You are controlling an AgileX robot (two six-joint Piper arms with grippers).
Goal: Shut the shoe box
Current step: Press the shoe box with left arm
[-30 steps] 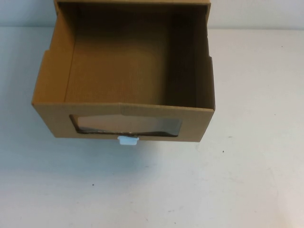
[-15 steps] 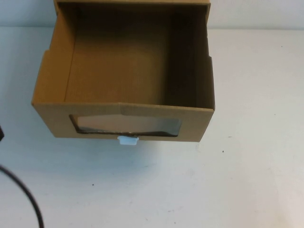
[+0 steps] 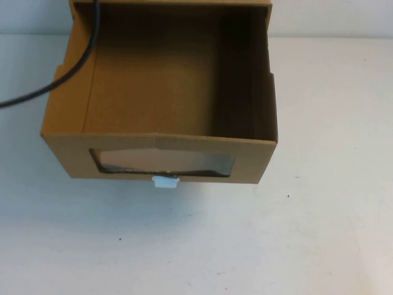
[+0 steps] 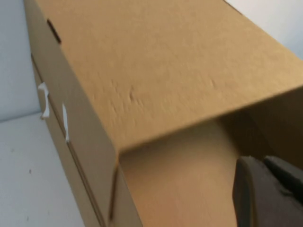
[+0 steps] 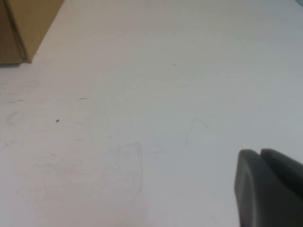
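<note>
White worktop (image 3: 319, 233) fills my high view, and the brown cardboard drawer-style shoe box (image 3: 159, 117) sits at its far edge, a little left of centre. By my reading nothing is done yet: the drawer is pulled well out, empty, its window panel and small white pull tab (image 3: 165, 181) facing the near edge, long axis running near to far. My left gripper (image 4: 265, 194) hovers beside the box's outer sleeve; my right gripper (image 5: 270, 189) hangs over bare worktop; I cannot tell either's opening.
</note>
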